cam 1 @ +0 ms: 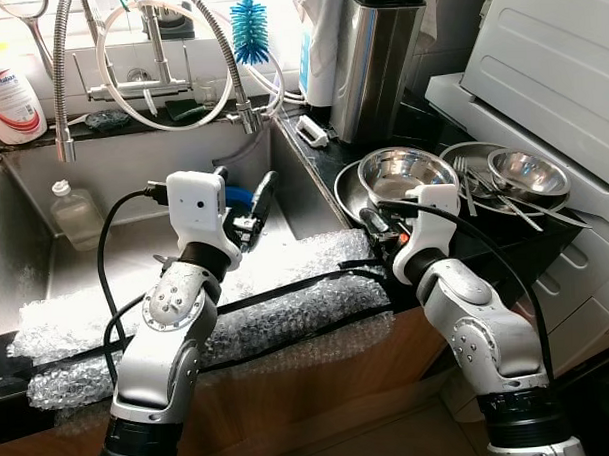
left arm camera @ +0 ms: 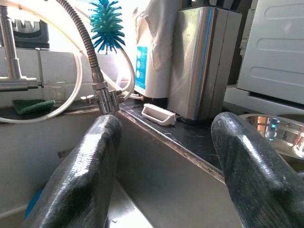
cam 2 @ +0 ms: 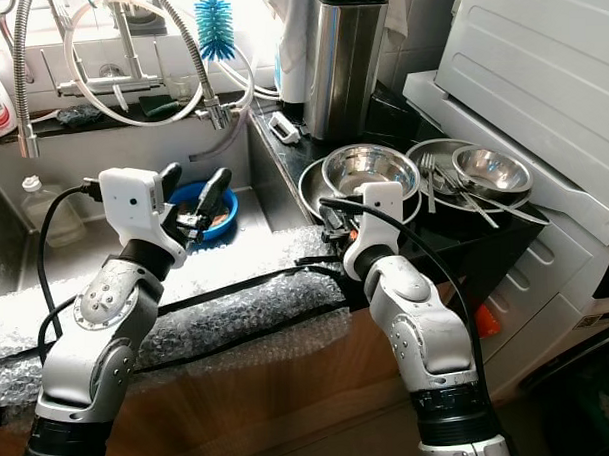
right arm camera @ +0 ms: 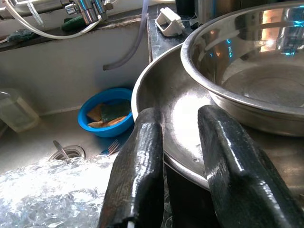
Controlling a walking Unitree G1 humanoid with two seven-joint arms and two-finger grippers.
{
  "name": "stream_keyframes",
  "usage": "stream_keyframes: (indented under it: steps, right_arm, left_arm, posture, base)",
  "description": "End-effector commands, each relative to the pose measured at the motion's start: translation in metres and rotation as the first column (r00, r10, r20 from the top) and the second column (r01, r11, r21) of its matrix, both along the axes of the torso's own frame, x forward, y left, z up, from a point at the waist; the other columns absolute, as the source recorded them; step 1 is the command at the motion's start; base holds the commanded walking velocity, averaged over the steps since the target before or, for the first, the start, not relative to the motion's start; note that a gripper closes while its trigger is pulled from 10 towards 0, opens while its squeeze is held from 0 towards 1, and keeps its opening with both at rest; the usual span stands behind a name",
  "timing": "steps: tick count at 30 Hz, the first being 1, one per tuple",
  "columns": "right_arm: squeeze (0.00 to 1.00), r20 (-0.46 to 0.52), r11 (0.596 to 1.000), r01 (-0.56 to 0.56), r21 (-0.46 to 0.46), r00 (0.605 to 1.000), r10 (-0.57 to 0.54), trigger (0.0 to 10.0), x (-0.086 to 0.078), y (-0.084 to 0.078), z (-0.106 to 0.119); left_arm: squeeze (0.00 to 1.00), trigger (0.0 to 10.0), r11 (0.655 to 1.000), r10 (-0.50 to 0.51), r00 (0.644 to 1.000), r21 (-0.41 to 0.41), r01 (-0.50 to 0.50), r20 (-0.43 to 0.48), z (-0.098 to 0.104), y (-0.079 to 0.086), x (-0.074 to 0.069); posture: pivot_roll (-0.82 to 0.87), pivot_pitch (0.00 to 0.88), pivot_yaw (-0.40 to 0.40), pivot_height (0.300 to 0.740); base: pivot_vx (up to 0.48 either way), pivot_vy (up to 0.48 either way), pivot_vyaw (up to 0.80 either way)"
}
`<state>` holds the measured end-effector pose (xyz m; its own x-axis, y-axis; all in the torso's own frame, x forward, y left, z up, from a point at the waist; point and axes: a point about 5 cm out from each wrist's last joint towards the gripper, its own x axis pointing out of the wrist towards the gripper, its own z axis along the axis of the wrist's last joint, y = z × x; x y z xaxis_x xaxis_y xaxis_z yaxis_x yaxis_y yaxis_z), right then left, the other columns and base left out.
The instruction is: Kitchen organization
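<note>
You are looking down at a steel sink with a dark counter to its right. The left gripper is hovering above the sink basin with its two black fingers spread apart and holding nothing. Below it, a blue bowl holding sponges is sitting on the sink floor, near a fork and the drain. The right gripper is reaching to the near edge of a wide steel pan on the counter; its jaws are set slightly apart, one finger lying over the pan's rim and the other over the pan's inside. You cannot tell whether they are touching the pan. A steel bowl is resting inside that pan. Further right, a second bowl is sitting on a plate with forks. Bubble wrap is covering the sink's front edge. A clear bottle is standing in the basin's left part.
</note>
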<state>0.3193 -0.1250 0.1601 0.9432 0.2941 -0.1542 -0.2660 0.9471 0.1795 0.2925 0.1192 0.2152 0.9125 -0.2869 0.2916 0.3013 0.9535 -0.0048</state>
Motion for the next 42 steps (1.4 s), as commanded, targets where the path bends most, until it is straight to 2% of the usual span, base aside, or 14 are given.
stream_keyframes:
  steps: [1,8,23,26,32,38,39,41,42]
  right_arm:
    - [0.0,-0.027,1.0,0.007,-0.001,1.0,-0.007,10.0,0.001,-0.001,-0.001]
    - [0.0,-0.021,0.999,0.041,-0.011,0.999,-0.041,10.0,0.004,-0.007,0.007]
    - [0.0,-0.008,0.999,0.037,-0.018,0.999,-0.037,10.0,0.006,-0.007,0.026]
    - [0.0,0.005,0.999,0.034,-0.013,0.999,-0.034,10.0,0.007,-0.006,0.032]
    - [0.0,0.096,1.0,0.022,-0.017,0.995,-0.021,10.0,0.01,-0.003,0.048]
    - [0.0,0.096,1.0,0.011,-0.023,0.995,-0.009,10.0,0.011,-0.001,0.05]
    - [0.0,0.093,0.999,0.015,-0.035,0.996,-0.012,10.0,0.012,-0.002,0.049]
    - [0.0,0.096,0.99,0.04,-0.137,0.995,-0.027,10.0,0.016,-0.008,0.047]
    - [0.0,0.096,0.99,0.04,-0.137,0.995,-0.027,10.0,0.016,-0.008,0.047]
  left_arm:
    - [0.0,10.0,1.0,-0.002,1.0,0.02,0.002,0.006,0.0,-0.001,0.001]
    - [0.0,10.0,1.0,0.001,1.0,0.026,-0.002,0.01,0.001,0.0,0.004]
    - [0.0,10.0,1.0,0.005,1.0,0.029,-0.006,0.014,0.001,0.001,0.007]
    - [0.0,10.0,0.999,0.007,1.0,0.032,-0.008,0.015,0.001,0.002,0.007]
    - [0.0,10.0,0.999,0.027,0.999,0.026,-0.027,0.02,0.002,0.006,0.007]
    - [0.0,10.0,0.999,0.018,1.0,0.025,-0.019,0.018,0.001,0.004,0.007]
    - [0.0,10.0,1.0,0.018,1.0,0.024,-0.019,0.017,0.001,0.004,0.007]
    - [0.0,10.0,1.0,0.017,1.0,0.023,-0.017,0.013,0.0,0.003,0.007]
    - [0.0,10.0,1.0,0.017,1.0,0.023,-0.017,0.013,0.0,0.003,0.007]
  posture:
    - [-0.08,0.0,-0.069,0.74]
    - [-0.08,0.0,-0.066,0.74]
    - [-0.08,0.0,-0.069,0.74]
    - [-0.09,0.0,-0.068,0.74]
    - [-0.09,0.0,-0.068,0.74]
    - [-0.08,0.0,-0.067,0.74]
    - [-0.09,0.0,-0.066,0.74]
    - [-0.09,0.0,-0.064,0.74]
    - [-0.09,0.0,-0.064,0.74]
  base:
    - [0.0,0.0,0.0]
    - [0.0,0.0,0.0]
    - [0.0,0.0,0.0]
    - [0.0,0.0,0.0]
    - [0.0,0.0,0.0]
    - [0.0,0.0,0.0]
    - [0.0,0.0,0.0]
    - [0.0,0.0,0.0]
    - [0.0,0.0,0.0]
